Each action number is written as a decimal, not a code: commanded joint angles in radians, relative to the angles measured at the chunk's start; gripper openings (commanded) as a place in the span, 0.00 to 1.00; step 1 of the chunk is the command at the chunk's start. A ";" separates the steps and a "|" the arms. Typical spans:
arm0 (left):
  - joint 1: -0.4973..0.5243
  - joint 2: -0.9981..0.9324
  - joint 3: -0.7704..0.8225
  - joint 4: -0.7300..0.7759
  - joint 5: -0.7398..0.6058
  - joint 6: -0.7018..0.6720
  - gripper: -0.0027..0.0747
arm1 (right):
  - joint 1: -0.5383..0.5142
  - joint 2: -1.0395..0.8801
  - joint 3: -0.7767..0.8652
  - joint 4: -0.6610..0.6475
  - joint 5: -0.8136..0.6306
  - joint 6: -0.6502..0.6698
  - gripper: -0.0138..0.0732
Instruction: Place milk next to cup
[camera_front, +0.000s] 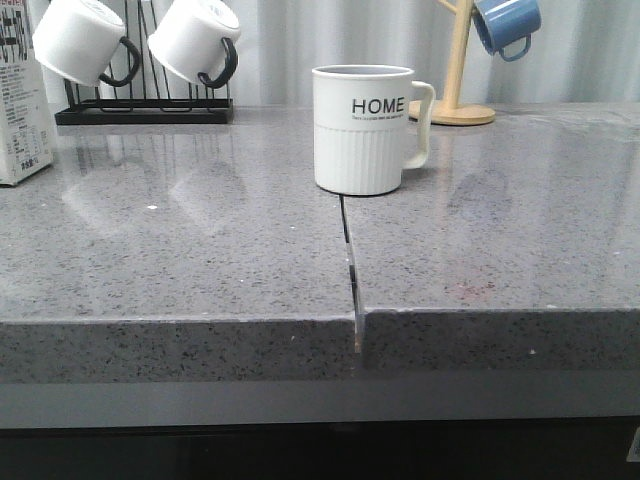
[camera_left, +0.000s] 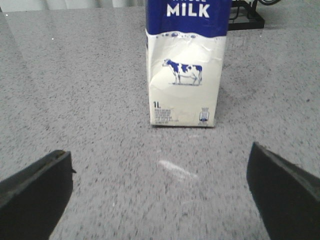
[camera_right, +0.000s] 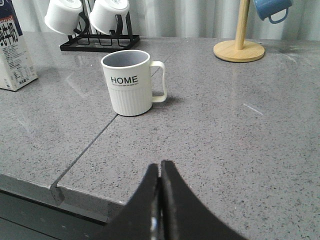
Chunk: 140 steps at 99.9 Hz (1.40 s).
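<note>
The milk carton (camera_left: 184, 75) stands upright on the grey counter, white with a blue top panel and a cow picture. In the front view it is at the far left edge (camera_front: 20, 110); it also shows in the right wrist view (camera_right: 14, 55). My left gripper (camera_left: 160, 187) is open, its jaws wide apart, facing the carton from a short distance, touching nothing. The white "HOME" cup (camera_front: 363, 130) stands mid-counter, handle to the right, also in the right wrist view (camera_right: 131, 82). My right gripper (camera_right: 160, 167) is shut and empty, near the counter's front edge, well short of the cup.
A black rack (camera_front: 145, 110) with two white black-handled mugs (camera_front: 80, 42) stands at the back left. A wooden mug tree (camera_front: 452, 100) holding a blue mug (camera_front: 505, 25) stands at the back right. A seam (camera_front: 350, 265) splits the counter below the cup.
</note>
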 joint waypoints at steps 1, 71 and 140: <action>-0.008 0.056 -0.072 -0.011 -0.130 -0.025 0.89 | 0.001 0.010 -0.027 -0.017 -0.074 -0.005 0.09; -0.055 0.409 -0.342 -0.013 -0.284 -0.030 0.89 | 0.001 0.010 -0.027 -0.017 -0.073 -0.005 0.09; -0.053 0.667 -0.498 -0.038 -0.442 -0.030 0.83 | 0.001 0.010 -0.027 -0.017 -0.073 -0.005 0.09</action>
